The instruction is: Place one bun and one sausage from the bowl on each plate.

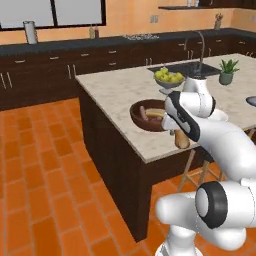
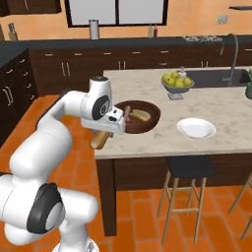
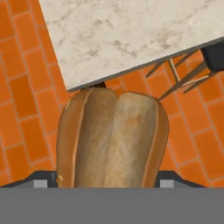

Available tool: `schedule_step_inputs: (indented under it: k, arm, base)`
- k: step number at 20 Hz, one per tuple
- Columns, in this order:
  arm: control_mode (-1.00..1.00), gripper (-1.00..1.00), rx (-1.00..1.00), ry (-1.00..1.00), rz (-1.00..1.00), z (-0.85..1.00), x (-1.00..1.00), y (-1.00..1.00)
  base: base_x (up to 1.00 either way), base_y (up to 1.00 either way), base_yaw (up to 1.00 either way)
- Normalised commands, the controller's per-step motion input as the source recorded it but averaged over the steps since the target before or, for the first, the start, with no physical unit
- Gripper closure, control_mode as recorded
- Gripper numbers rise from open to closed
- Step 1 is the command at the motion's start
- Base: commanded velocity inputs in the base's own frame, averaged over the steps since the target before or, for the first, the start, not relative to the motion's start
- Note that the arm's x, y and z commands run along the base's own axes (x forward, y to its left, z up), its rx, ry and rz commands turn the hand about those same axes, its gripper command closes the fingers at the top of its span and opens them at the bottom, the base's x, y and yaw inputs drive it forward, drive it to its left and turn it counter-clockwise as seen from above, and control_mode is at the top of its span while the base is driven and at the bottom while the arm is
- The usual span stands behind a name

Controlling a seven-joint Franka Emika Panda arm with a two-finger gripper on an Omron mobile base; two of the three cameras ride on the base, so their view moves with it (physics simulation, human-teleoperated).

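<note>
My end effector (image 2: 101, 140) holds a bun (image 2: 99, 140) off the counter (image 2: 216, 110) corner; behind it, the bowl (image 2: 147, 122) holds a sausage (image 2: 127, 114)

Arm hides bowl's (image 1: 142, 118) near rim; bun's (image 3: 113, 138) lower end cut off.

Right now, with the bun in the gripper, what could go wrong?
The gripper holds the bun near the counter corner, partly over the floor; a slip would likely drop it there. The white plate lies past the bowl, so a low carry might knock the bowl's rim.
</note>
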Motion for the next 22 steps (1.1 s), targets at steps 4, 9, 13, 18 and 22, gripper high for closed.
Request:
schedule_step_inputs:
  k: [4, 9, 13, 18, 22]
  arm:
    - [1.0, 1.0, 0.0, 0.0, 0.0, 0.0, 0.0, 0.0]
    - [1.0, 1.0, 0.0, 0.0, 0.0, 0.0, 0.0, 0.0]
    - [1.0, 1.0, 0.0, 0.0, 0.0, 0.0, 0.0, 0.0]
    - [1.0, 1.0, 0.0, 0.0, 0.0, 0.0, 0.0, 0.0]
    - [1.0, 1.0, 0.0, 0.0, 0.0, 0.0, 0.0, 0.0]
  base:
    - [-0.01, -1.0, 0.4]
    - [-0.01, -0.97, 0.39]
    - [0.09, -0.44, 0.19]
    - [0.31, -0.43, 0.08]
    - [0.24, -0.76, 0.21]
